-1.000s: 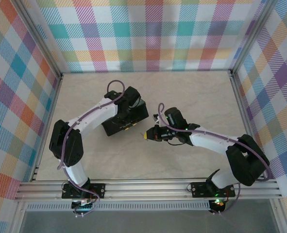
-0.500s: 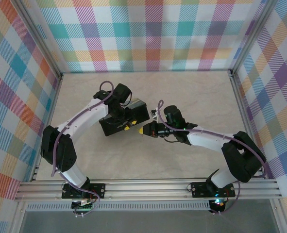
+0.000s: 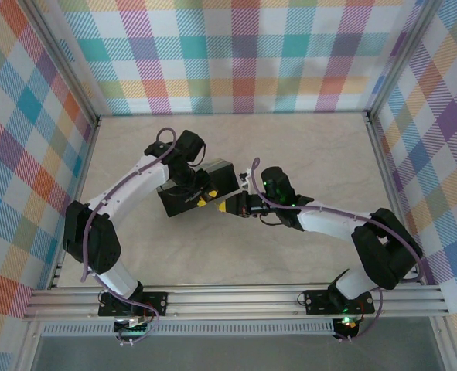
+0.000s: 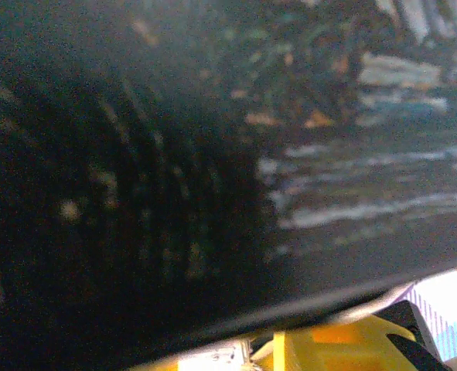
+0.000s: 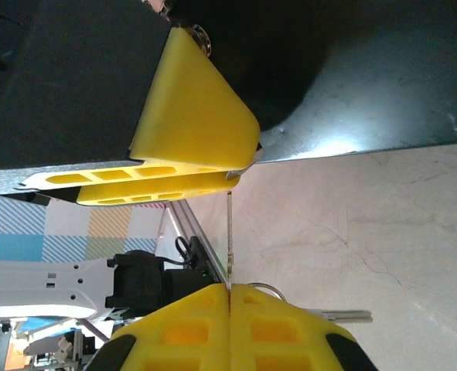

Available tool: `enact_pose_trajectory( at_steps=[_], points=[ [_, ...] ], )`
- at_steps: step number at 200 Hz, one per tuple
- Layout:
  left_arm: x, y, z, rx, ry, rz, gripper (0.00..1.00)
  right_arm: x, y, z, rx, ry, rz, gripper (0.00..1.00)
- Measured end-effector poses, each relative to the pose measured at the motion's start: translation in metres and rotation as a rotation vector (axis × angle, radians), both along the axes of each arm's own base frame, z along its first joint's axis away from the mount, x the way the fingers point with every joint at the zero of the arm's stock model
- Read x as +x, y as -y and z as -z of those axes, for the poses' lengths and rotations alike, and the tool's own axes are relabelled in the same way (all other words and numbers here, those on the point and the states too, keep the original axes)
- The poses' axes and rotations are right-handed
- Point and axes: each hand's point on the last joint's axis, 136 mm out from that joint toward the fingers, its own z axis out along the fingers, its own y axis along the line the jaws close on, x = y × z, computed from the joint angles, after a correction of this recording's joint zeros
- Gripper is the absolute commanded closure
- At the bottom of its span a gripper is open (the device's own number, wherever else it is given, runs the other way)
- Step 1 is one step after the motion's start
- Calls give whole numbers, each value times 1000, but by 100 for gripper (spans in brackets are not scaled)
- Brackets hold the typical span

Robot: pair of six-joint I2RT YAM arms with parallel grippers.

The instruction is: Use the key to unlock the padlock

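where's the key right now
Right wrist view, bottom centre: the key is pinched in the right gripper, its thin blade pointing up at the yellow fingers of the left gripper, beside the dark box.

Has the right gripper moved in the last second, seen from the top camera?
Yes: the right gripper has shifted left and away from its arm's base, closer to the dark box.
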Motion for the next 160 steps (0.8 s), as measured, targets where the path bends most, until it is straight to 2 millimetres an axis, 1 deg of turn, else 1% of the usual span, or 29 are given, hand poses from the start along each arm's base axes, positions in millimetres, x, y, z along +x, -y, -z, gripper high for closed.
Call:
enact_pose_trajectory(
  at_steps=[30,62,111,132,160],
  points=[
    [1,-1,-1,-15,-5,-1,100,1,-2,2,8,-5,-6,100],
    [4,-5,-5,-32,2,-6,100,10,-6,-6,70,-16,8,100],
    [4,-6,-7,-45,3,-4,100,15,-3,-11,127,-22,29,100],
    [4,-5,-8,-47,2,-3,100,18,0,-4,150,-44,40,100],
    [3,-5,-8,-52,0,-2,100,15,6,9,150,-80,39,100]
  ],
)
